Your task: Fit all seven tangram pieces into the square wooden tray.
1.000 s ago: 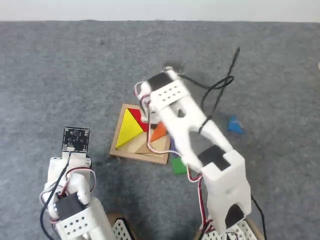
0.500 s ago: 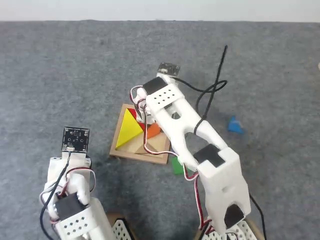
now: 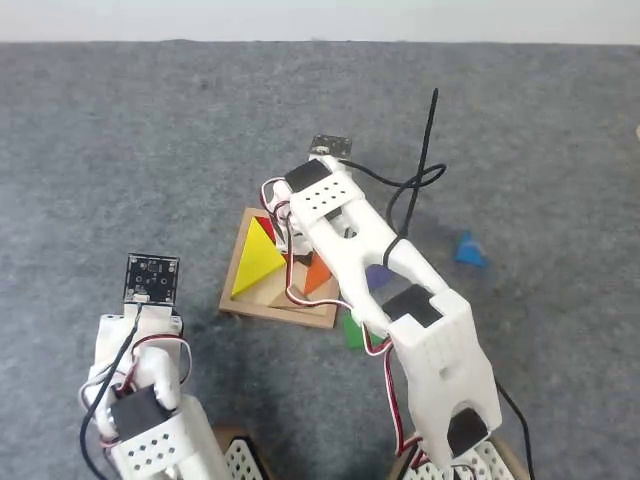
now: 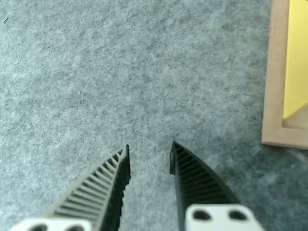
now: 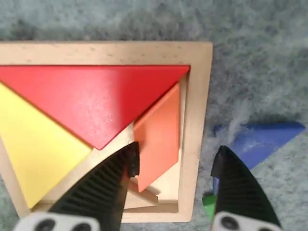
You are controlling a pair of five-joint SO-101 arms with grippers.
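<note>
Grey carpet (image 3: 150,130) covers your whole table, and a pale wall strip (image 3: 300,20) runs along the top of the high view. The tray (image 3: 275,313) sits at centre with a yellow piece (image 3: 256,258), a red piece (image 5: 96,96) and an orange piece (image 5: 161,132) in it. Your right gripper (image 5: 176,149) hangs over the tray, fingers apart, holding nothing. At lower left, your left gripper (image 4: 149,145) is also parted, over carpet. A blue piece (image 3: 469,250) lies right of centre, and a green piece (image 3: 354,333) lies just below the tray.

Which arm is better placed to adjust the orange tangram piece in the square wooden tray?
Right. The right gripper hangs open over the orange tangram piece in the square wooden tray; the left gripper is over grey carpet.
</note>
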